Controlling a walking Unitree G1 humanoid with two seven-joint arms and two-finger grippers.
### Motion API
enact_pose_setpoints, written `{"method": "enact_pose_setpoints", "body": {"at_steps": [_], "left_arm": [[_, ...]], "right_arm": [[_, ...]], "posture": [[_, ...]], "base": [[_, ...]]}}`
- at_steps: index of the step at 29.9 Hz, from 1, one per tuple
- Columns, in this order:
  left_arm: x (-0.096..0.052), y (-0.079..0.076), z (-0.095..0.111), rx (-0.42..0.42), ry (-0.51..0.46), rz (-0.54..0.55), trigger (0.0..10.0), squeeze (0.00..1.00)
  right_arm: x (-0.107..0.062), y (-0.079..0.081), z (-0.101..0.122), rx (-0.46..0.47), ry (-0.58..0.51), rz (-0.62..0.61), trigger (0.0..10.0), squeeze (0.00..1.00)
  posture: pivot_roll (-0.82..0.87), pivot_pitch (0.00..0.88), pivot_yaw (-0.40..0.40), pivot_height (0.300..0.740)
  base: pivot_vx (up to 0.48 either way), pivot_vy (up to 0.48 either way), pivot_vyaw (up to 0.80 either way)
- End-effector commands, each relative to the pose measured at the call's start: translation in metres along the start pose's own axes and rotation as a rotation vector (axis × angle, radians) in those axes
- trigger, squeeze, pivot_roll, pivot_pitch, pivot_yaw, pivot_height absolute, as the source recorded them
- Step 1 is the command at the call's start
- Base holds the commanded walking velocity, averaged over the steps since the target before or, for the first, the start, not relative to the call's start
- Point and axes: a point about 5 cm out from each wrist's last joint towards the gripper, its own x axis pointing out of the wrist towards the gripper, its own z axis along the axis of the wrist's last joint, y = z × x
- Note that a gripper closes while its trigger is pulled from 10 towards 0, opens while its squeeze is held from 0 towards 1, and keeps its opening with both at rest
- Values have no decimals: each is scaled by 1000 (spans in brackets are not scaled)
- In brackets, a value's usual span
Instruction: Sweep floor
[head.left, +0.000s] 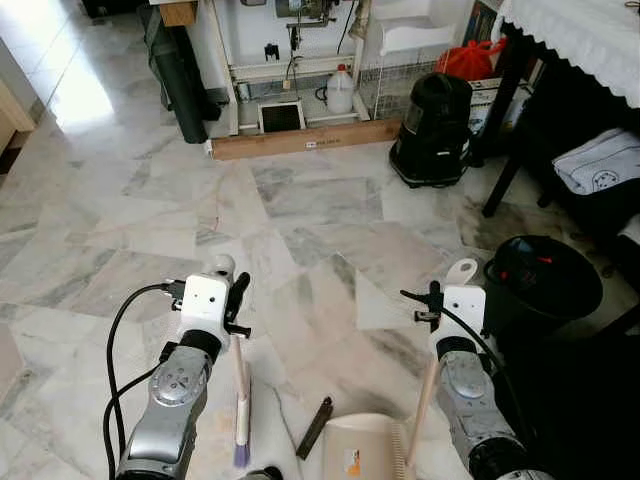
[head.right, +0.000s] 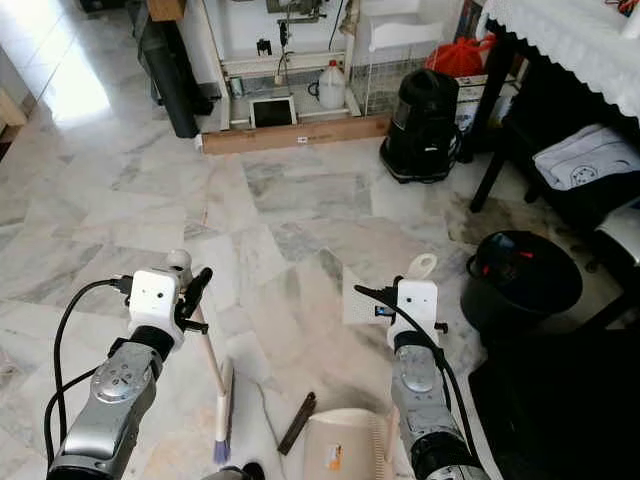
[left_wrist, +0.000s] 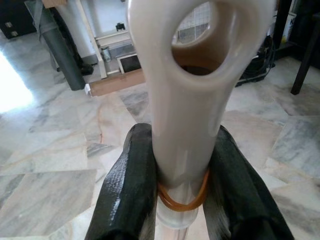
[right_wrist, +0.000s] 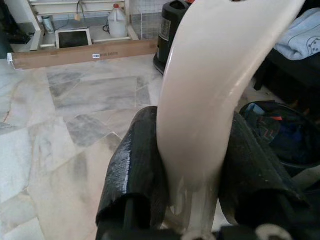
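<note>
The clearest risk is that the small dark flat stick-like object (head.left: 314, 428) on the grey-veined white marble floor (head.left: 300, 200) gets pushed past the pan instead of into it. It lies between the brush head and the pan mouth, just beside the pan, and a stroke at the wrong angle could skid it over the smooth tiles. The pan could also ride up off the floor if its handle tilts, letting dirt slip beneath its lip. A wide swing to the robot's right might strike the round black bucket (head.left: 541, 278), which stands near that arm.

The left end effector (left_wrist: 182, 187) is closed on the cream plastic handle of the small broom (head.left: 240, 400). In the left wrist view its two black fingers (left_wrist: 127, 190) press the shaft from both sides just above an orange rubber band. The broom hangs almost upright, its purple-tipped bristles at the floor near the robot's feet. The right end effector (right_wrist: 195, 175) is likewise clamped on the cream plastic dustpan's (head.left: 365, 448) long handle, with the pan low at the bottom edge of the head views, apparently at floor level. Both silver forearms reach forward and down, wrists level, well apart, with broom and pan facing each other.
</note>
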Motion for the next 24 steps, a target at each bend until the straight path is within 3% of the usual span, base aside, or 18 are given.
{"method": "enact_pose_setpoints", "body": {"at_steps": [1,7,14,19,21,24], "left_arm": [[0,3,8,-3,-35,17,10000,0],[0,3,9,-5,-43,20,10000,0],[-1,4,10,-3,-49,19,10000,0],[-1,4,10,-1,-50,20,10000,0],[-2,5,10,1,-44,18,10000,0],[-3,6,9,4,-40,15,10000,0]], "right_arm": [[3,-6,4,13,-16,-26,10000,0],[5,-11,14,20,-99,-42,10000,0],[3,-10,14,26,-125,-34,10000,0],[-3,-9,-6,27,-28,-33,10000,0],[-11,-12,-24,36,59,-42,10000,0],[-14,-14,-30,36,87,-51,10000,0]], "posture": [[94,164,42,740],[94,162,41,740],[98,164,44,740],[105,169,46,740],[109,171,47,740],[114,176,49,740]], "base": [[0,0,0],[0,0,0],[0,0,0],[0,0,0],[0,0,0],[0,0,0]]}}
